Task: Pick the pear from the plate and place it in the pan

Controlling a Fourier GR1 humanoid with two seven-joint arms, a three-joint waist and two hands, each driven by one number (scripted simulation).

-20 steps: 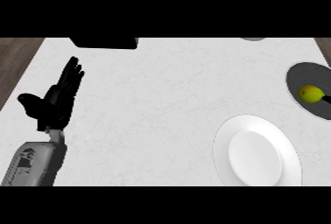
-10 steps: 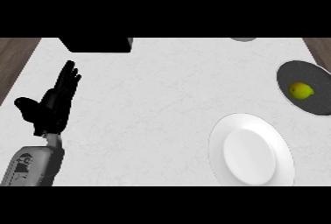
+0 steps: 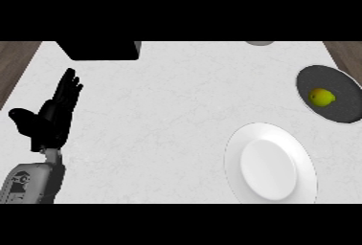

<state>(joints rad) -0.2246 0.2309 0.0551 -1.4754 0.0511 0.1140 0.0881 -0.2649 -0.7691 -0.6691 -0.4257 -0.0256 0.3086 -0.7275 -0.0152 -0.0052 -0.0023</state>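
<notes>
1. The pear (image 3: 322,97) lies inside the dark pan (image 3: 345,112) at the right edge of the surface (image 3: 176,105), so the placing looks done
2. The white plate (image 3: 269,165) sits bare, just below and left of the pan, apart from it
3. The left hand (image 3: 51,119) rests at the view's left, fingers straight and up, released and holding nothing; the right hand is out of view
4. Risk, as I judge it: the round pear could roll within the pan if the pan is knocked, and the pan runs partly past the view's right edge, so its far rim cannot be checked
5. A black box (image 3: 99,50) at the top left and a grey object (image 3: 259,42) at the top edge stand well apart from the pan; nothing blocks the way
</notes>
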